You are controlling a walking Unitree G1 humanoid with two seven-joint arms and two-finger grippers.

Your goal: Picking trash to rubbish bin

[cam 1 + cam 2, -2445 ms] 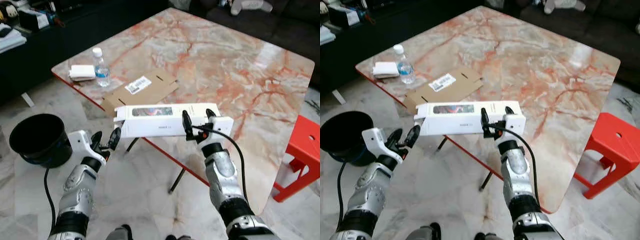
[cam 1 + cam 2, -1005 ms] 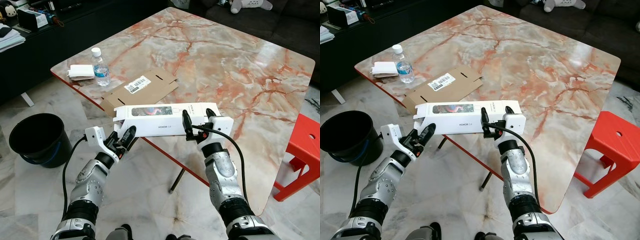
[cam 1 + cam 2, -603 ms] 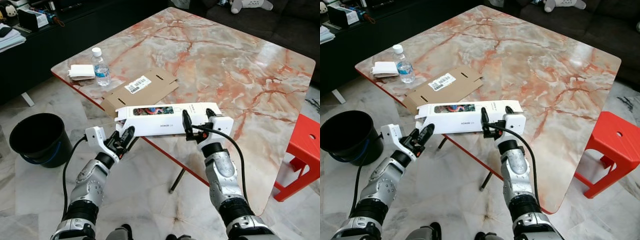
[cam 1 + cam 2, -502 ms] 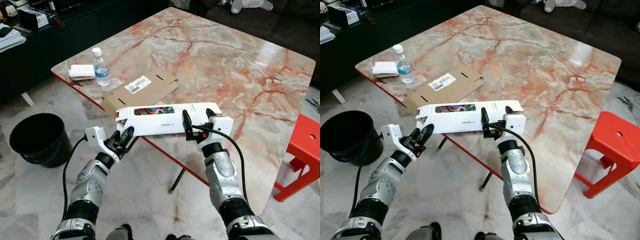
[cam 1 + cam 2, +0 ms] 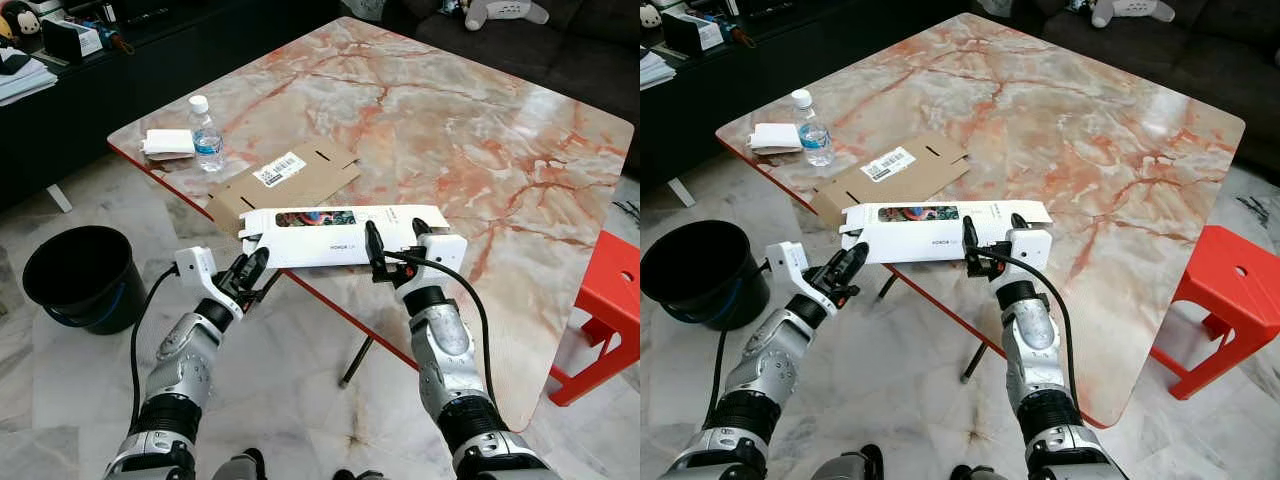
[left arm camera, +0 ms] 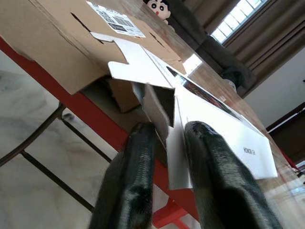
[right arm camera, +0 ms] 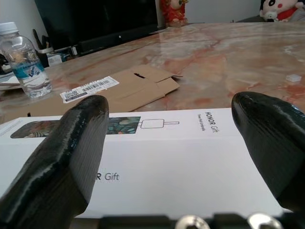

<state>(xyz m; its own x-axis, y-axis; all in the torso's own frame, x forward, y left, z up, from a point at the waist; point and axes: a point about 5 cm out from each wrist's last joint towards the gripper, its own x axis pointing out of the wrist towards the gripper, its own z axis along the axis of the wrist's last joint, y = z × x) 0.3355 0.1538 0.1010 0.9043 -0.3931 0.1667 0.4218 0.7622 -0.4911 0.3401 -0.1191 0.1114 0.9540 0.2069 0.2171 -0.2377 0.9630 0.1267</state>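
A long white gift box lies on the marble table at its near edge, its left end jutting over. My right gripper is open at the box's right part, its fingers spread along the box's length; the right wrist view has the box showing between those fingers. My left gripper is at the box's open left end. In the left wrist view its fingers pinch the end wall of the box beneath a loose flap. A black bucket stands on the floor to the left.
On the table behind the box lie a flattened brown carton with a label, a small water bottle and a white tissue pack. A red stool stands at the right. Metal table legs cross under the near edge.
My left gripper has come in from the left and closed on the box's open end. The box has tipped flatter. The right gripper stays open at the box.
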